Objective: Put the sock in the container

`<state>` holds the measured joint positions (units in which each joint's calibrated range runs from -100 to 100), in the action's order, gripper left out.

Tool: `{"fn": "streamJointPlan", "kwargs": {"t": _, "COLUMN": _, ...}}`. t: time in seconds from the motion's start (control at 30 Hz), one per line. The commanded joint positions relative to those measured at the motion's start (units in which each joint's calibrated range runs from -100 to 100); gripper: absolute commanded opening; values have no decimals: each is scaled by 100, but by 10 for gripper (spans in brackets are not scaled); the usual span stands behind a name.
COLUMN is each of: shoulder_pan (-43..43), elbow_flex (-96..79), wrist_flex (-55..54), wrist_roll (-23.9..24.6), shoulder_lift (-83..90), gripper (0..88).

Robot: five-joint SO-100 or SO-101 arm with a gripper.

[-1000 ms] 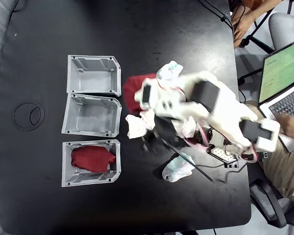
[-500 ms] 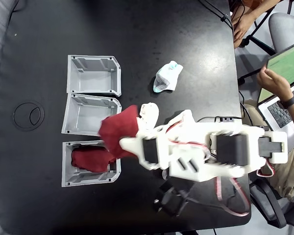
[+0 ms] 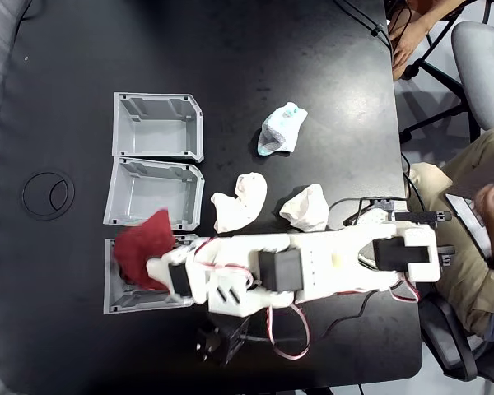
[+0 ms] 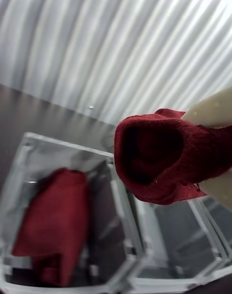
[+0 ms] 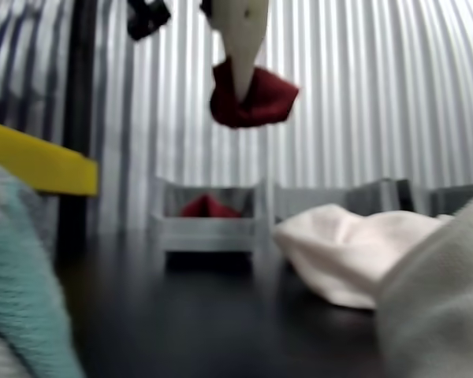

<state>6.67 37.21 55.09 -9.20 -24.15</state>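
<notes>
My gripper (image 3: 154, 262) is shut on the dark red sock (image 3: 144, 243) and holds it in the air over the nearest-to-bottom grey container (image 3: 140, 304) in the fixed view. In the wrist view the sock (image 4: 159, 161) is pinched between two cream fingers (image 4: 210, 111) at the right, with the container (image 4: 123, 212) below and to the left. A flatter red sock (image 4: 53, 226) lies inside that container. In the other view the held sock (image 5: 252, 98) hangs well above the container (image 5: 209, 232).
Two more grey bins (image 3: 152, 196) (image 3: 156, 125) stand in a column above the container in the fixed view. Two white socks (image 3: 239, 202) (image 3: 306, 207) and a white-and-teal one (image 3: 281, 127) lie mid-table. A person (image 3: 477, 247) sits at the right edge.
The arm picked the red sock out of the sock pile and swung it left; it now hangs over the bin with the flat red sock. The person's laptop has moved but is still partly in view.
</notes>
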Motion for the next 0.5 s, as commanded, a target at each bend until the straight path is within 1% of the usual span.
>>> {"fn": "streamJointPlan", "kwargs": {"t": 0.0, "shoulder_pan": 235, "elbow_flex": 229, "wrist_flex": -376, "wrist_roll": 13, "shoulder_lift": -98, "gripper": 14}}
{"fn": "streamJointPlan", "kwargs": {"t": 0.17, "shoulder_pan": 494, "elbow_flex": 229, "wrist_flex": -581, "wrist_roll": 30, "shoulder_lift": -408, "gripper": 14}}
{"fn": "streamJointPlan", "kwargs": {"t": 0.47, "shoulder_pan": 471, "elbow_flex": 229, "wrist_flex": -581, "wrist_roll": 36, "shoulder_lift": -768, "gripper": 15}}
